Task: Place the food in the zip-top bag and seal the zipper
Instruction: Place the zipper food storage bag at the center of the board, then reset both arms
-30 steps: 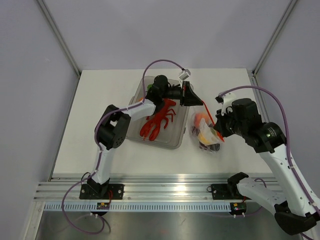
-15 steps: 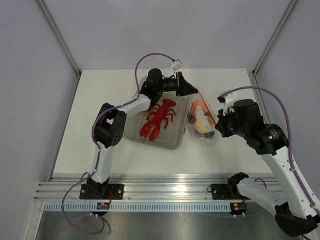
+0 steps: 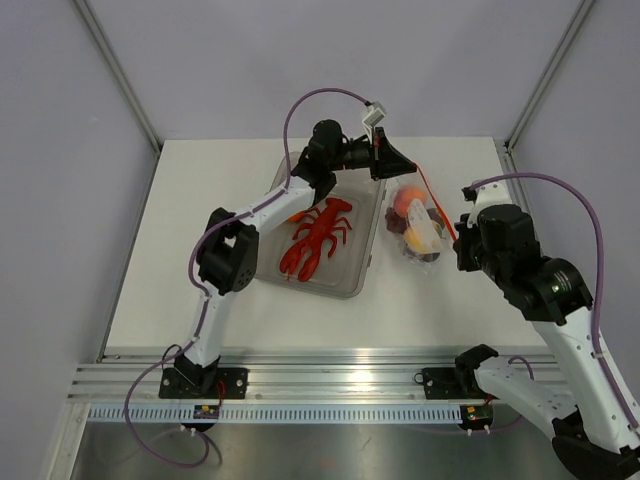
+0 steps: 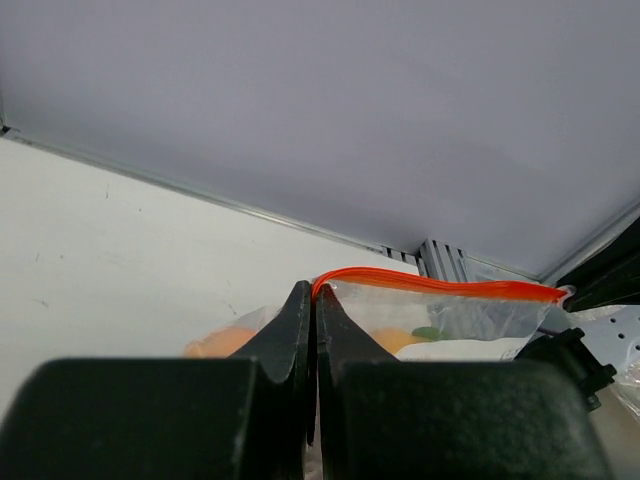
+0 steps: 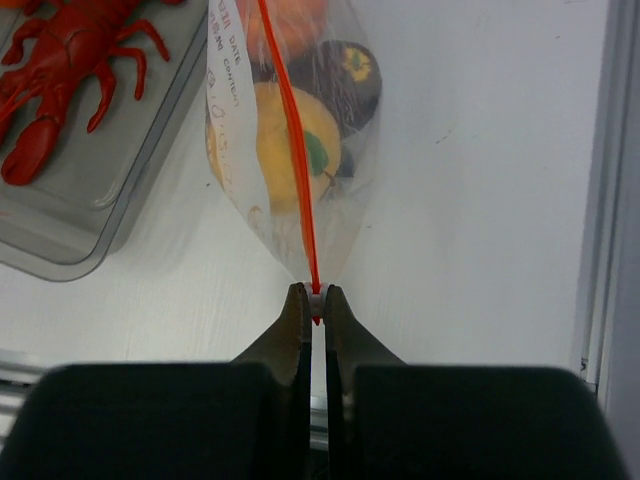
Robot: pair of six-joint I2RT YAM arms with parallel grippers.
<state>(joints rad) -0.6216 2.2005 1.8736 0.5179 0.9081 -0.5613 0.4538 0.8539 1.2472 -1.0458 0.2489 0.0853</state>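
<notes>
The zip-top bag (image 3: 420, 226) hangs stretched between my two grippers, right of the tray. In it I see a yellow fruit (image 5: 284, 141), a dark plum (image 5: 346, 70) and an orange-pink piece (image 3: 406, 209). The red-orange zipper (image 3: 436, 203) runs taut along the top. My left gripper (image 3: 412, 168) is shut on its far end, seen as (image 4: 315, 291) in the left wrist view. My right gripper (image 5: 314, 297) is shut on the near end, where a small white slider shows. The red lobster (image 3: 316, 237) lies in the tray, outside the bag.
The clear-grey tray (image 3: 352, 283) sits mid-table under the left arm, close to the bag's left side. The back wall stands just behind the left gripper. A metal rail (image 5: 612, 180) runs along the table's right edge.
Both grippers have carried the bag toward the back and right, away from the tray's front corner. The zipper is now pulled straight between them.
</notes>
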